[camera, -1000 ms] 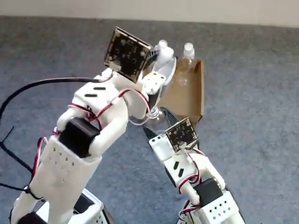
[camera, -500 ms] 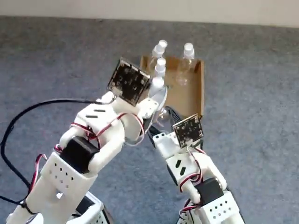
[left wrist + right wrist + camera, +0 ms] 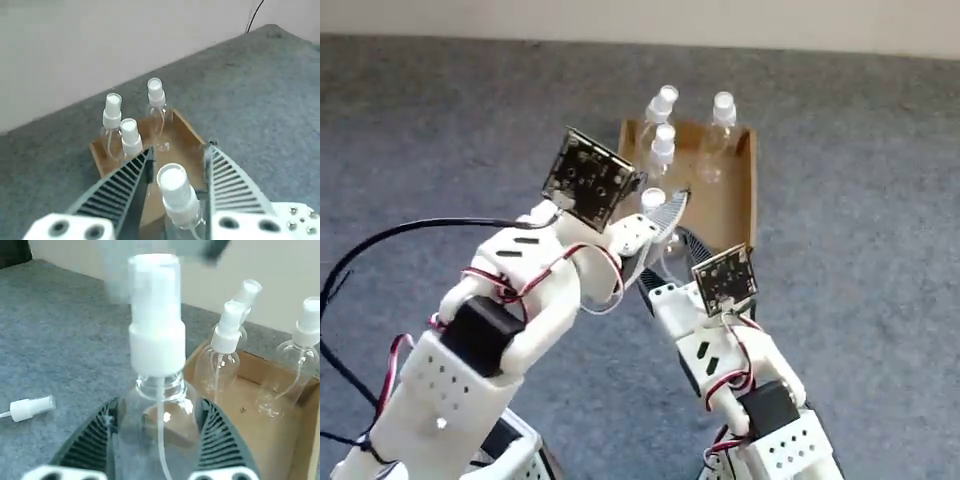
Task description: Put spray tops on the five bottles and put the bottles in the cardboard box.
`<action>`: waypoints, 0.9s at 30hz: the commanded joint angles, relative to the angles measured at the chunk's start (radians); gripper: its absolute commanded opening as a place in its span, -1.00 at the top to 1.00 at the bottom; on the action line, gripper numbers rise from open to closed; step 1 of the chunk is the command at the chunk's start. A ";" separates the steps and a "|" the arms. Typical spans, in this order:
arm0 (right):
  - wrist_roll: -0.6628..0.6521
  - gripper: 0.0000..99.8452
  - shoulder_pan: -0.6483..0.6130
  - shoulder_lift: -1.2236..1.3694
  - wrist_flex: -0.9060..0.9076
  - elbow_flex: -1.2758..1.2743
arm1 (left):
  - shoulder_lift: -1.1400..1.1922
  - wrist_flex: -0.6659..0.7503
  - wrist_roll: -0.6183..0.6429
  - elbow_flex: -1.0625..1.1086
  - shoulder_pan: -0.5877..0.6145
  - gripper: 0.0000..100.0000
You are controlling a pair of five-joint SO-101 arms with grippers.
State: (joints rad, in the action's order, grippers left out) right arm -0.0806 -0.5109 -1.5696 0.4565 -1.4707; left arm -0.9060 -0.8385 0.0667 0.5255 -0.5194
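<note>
**Spray bottle (image 3: 155, 430) held upright at the cardboard box (image 3: 720, 210), with a second claw open around its top**

The clear spray bottle stands upright between the dark ribbed fingers of the right gripper (image 3: 157, 410). The fingers press against both sides of the bottle's round body, so this claw is closed on it. A white spray top (image 3: 156, 315) sits on the bottle's neck, and its thin tube runs down inside.

The left gripper (image 3: 177, 150) comes in from above. Its two fingers are spread apart, one on each side of the white top, with a gap showing on both sides. This claw grips nothing.

In the high view the held bottle is at the near left edge of the shallow brown box, beside the two arms. Whether its base rests on the floor or is lifted cannot be told.

Three more bottles (image 3: 131, 135) stand upright inside the box, each with a white spray top. Two are close together on one side and the third stands apart from them.

A loose spray top (image 3: 30, 407) lies on its side on the grey carpet (image 3: 840, 150), well apart from the box.
</note>
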 commanded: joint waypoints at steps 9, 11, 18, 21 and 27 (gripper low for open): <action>0.005 0.99 0.015 -0.010 -0.024 0.013 | 0.038 -0.015 -0.009 -0.039 0.074 0.69; 0.005 0.99 0.015 -0.010 -0.024 0.013 | 0.056 -0.011 -0.009 -0.016 0.071 0.69; 0.005 0.99 0.015 -0.012 -0.024 0.013 | 0.128 -0.011 -0.011 0.010 0.030 0.69; 0.005 0.99 0.015 -0.012 -0.024 0.013 | 0.147 -0.009 -0.011 0.008 -0.016 0.69; 0.003 0.99 0.021 -0.007 -0.024 0.015 | 0.101 -0.017 -0.069 -0.030 0.019 0.69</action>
State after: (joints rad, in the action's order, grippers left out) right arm -0.0806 -0.5125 -1.5681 0.4580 -1.4737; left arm -0.7725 -0.8370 0.0483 0.5378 -0.5148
